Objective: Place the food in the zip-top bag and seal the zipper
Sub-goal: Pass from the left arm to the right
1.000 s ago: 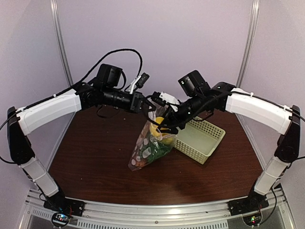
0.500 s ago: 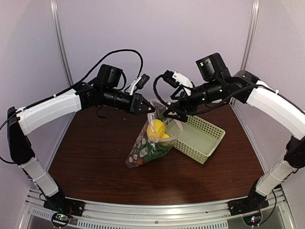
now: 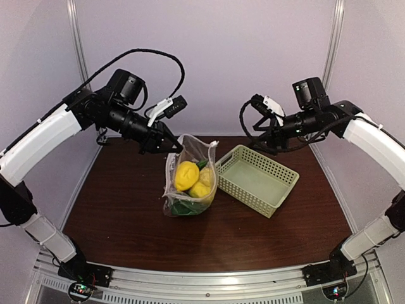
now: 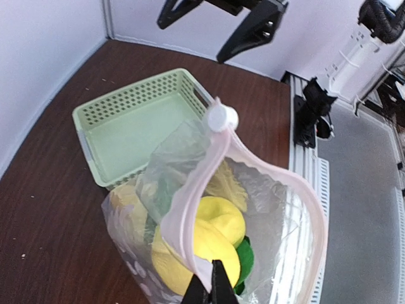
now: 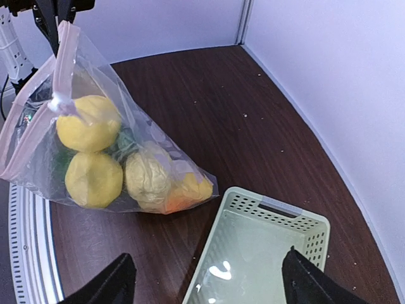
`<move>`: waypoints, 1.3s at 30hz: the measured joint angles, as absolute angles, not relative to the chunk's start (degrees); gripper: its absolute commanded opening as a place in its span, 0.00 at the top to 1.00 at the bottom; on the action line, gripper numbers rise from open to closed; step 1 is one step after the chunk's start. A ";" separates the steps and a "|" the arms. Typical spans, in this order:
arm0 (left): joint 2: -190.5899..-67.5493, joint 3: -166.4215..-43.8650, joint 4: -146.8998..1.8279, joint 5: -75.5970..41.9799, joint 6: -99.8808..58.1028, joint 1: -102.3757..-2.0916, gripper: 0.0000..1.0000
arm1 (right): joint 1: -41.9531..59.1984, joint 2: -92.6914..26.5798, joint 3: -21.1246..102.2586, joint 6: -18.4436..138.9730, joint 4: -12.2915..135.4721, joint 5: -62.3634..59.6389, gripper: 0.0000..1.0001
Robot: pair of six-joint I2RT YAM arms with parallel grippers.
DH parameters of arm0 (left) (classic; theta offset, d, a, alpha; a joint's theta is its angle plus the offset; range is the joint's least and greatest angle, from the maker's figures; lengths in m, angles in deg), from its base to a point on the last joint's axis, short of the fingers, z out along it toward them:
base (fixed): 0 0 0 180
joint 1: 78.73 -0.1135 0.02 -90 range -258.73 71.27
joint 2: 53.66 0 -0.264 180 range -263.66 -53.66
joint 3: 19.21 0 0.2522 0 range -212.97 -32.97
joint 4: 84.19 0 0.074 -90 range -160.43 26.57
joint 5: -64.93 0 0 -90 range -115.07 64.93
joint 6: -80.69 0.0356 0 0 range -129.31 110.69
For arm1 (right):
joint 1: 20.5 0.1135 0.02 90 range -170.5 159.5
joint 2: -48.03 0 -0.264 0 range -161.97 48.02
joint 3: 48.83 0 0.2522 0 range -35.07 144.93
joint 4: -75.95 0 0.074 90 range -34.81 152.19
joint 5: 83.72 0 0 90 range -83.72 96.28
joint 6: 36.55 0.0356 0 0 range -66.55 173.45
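The zip-top bag (image 3: 204, 152) stands upright on the brown table, hung by one top corner from my left gripper (image 3: 172, 147). The food is inside it: two yellow lemons (image 3: 187, 175), a dark green piece and orange-brown pieces low down. In the left wrist view the pinkish zipper (image 4: 190, 209) curves open around the lemons (image 4: 209, 237), and my left gripper (image 4: 212, 288) is shut on that strip. A white slider (image 4: 223, 118) sits at the far end. My right gripper (image 3: 264, 140) hangs open and empty above the basket, to the right of the bag (image 5: 158, 142).
A pale green mesh basket (image 3: 278, 190) sits empty just right of the bag, almost touching it; it fills the lower right wrist view (image 5: 253, 209). White walls close the table at the back and sides.
My right gripper has pulled up and away to the right from the bag's mouth. My left arm has lifted and shifted left, bringing the slumped bag upright.
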State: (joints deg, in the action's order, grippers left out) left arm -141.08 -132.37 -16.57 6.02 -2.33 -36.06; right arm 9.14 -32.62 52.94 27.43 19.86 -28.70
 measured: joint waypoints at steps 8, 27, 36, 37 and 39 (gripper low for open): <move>-143.13 -127.30 -13.11 12.86 1.78 -35.10 1.00 | 14.02 -35.70 47.80 18.27 20.76 -32.97 0.30; -144.12 -125.86 -16.22 16.73 0.87 -34.79 1.00 | 26.32 -39.44 45.05 14.34 24.71 -34.28 0.50; -144.12 -125.86 -16.54 16.62 0.52 -34.79 0.84 | 28.01 -39.50 45.33 15.76 26.24 -33.49 1.00; -144.12 -125.86 -16.59 16.32 0.38 -34.79 0.73 | 28.01 -39.50 45.49 16.35 26.39 -33.10 1.00; -144.10 -125.88 -17.09 14.76 -0.34 -34.79 0.45 | 28.01 -39.63 46.65 17.00 26.07 -32.00 1.00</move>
